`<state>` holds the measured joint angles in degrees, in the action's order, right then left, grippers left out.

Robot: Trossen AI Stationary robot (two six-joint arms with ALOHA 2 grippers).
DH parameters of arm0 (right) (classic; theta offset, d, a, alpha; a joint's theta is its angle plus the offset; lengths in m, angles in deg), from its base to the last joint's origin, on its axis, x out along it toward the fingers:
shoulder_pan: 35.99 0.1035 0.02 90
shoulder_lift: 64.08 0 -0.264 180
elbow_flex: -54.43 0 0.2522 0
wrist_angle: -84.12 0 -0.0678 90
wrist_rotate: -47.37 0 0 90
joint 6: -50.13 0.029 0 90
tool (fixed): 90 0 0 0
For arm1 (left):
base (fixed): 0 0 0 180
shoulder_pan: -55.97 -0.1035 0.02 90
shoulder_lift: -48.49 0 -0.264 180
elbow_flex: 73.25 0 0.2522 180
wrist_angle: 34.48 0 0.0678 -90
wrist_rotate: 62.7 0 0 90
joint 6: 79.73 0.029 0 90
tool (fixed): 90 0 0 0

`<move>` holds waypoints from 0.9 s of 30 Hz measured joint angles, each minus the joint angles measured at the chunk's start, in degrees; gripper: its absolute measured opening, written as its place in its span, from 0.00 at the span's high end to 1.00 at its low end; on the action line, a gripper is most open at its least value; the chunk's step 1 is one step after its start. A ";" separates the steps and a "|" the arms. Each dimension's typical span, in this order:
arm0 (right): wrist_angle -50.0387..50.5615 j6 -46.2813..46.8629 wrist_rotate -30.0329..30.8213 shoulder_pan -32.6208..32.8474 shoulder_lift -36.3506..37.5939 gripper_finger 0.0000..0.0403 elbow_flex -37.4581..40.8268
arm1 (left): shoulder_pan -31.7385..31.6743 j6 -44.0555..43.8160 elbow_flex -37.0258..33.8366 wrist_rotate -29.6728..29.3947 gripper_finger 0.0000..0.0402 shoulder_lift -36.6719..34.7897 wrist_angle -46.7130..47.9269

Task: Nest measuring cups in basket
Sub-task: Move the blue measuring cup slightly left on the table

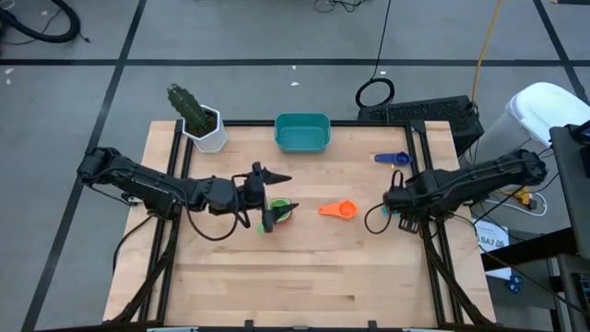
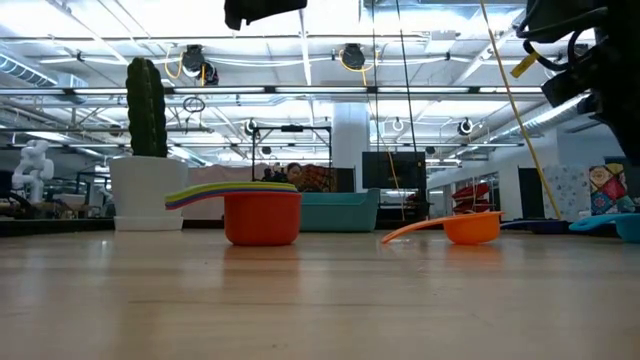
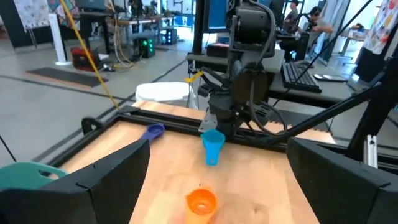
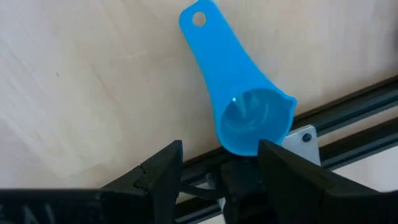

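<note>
Standing at the centre-left of the low view, a stack of nested measuring cups (image 2: 262, 215) is noted, a red cup outermost with coloured handles fanned to its left. In the high view an orange cup (image 1: 339, 209) is seen at mid-frame on the table (image 1: 304, 267), a dark blue cup (image 1: 394, 159) toward the upper right, and the teal basket (image 1: 302, 132) at upper centre, well apart from all cups. A light blue cup (image 4: 239, 93) is seen in the right wrist view, lying on the table just beyond the right gripper (image 4: 219, 165), whose fingers are spread and hold nothing. The left gripper (image 1: 273, 195) is found above the stack, released. A white potted cactus (image 1: 199, 118) is recorded at upper left.
</note>
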<state>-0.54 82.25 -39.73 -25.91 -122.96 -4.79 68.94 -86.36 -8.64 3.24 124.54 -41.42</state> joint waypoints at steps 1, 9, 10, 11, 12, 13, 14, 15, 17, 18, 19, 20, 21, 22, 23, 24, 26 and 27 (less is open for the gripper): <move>-0.06 0.06 -0.14 0.34 -0.12 0.50 0.00 | 0.13 -0.74 0.00 0.00 0.06 0.00 0.17; 0.13 2.57 -1.08 2.37 -0.39 0.50 -0.04 | 2.74 -1.43 0.00 -0.01 0.06 0.00 0.42; 0.13 2.74 -1.29 2.53 -0.39 0.50 -0.04 | 3.13 -1.46 0.00 -0.02 0.06 0.00 0.40; 0.11 2.85 -1.30 2.65 -0.39 0.50 -0.04 | 3.53 -1.48 0.00 -0.02 0.06 0.00 0.39; 0.12 3.14 -1.33 2.78 -0.39 0.50 -0.06 | 3.94 -1.48 0.00 -0.04 0.06 0.00 0.39; 0.10 3.36 -1.35 2.93 -0.42 0.50 -0.08 | 4.29 -1.48 0.00 -0.05 0.06 0.00 0.41; 0.09 3.65 -1.48 3.13 -0.57 0.50 -0.16 | 4.67 -1.50 0.00 -0.05 0.06 0.00 0.46; 0.08 4.07 -1.52 3.35 -0.74 0.50 -0.22 | 5.02 -1.40 0.00 -0.04 0.06 0.00 0.56; 0.02 4.67 -1.52 3.84 -1.27 0.50 -0.22 | 5.57 -0.27 0.00 -0.13 0.06 0.00 1.03; 0.00 4.78 -1.48 3.91 -1.71 0.50 -0.22 | 5.70 0.48 0.00 -0.41 0.06 0.02 1.05; -0.09 4.92 -1.16 3.91 -2.26 0.50 -0.24 | 5.86 1.33 0.00 -1.29 0.06 0.02 0.92; -0.40 5.05 -0.09 3.91 -2.74 0.50 -0.25 | 5.96 2.17 0.00 -2.20 0.06 0.02 0.70; -0.75 5.20 1.21 3.84 -3.18 0.50 -0.40 | 5.96 3.18 0.00 -2.95 0.06 0.02 0.37; -1.26 5.26 2.07 3.73 -3.74 0.50 -0.76 | 5.94 3.74 0.00 -3.21 0.06 0.02 0.07; -2.43 5.19 2.93 3.42 -4.18 0.50 -1.07 | 5.85 4.28 0.00 -3.27 0.06 0.02 -0.06; -3.96 5.03 3.19 2.97 -4.61 0.50 -1.47 | 5.67 4.69 0.00 -3.26 0.06 0.02 -0.09; -6.83 4.49 3.25 1.82 -5.63 0.50 -2.49 | 5.59 4.97 0.00 -3.27 0.06 0.02 -0.09; -7.63 3.95 3.25 1.09 -6.25 0.50 -3.13 | 5.59 5.03 0.00 -3.26 0.06 0.02 -0.09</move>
<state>-8.17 86.20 -36.48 -24.81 -129.21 -7.91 74.53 -81.32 -8.64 -0.01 124.56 -41.51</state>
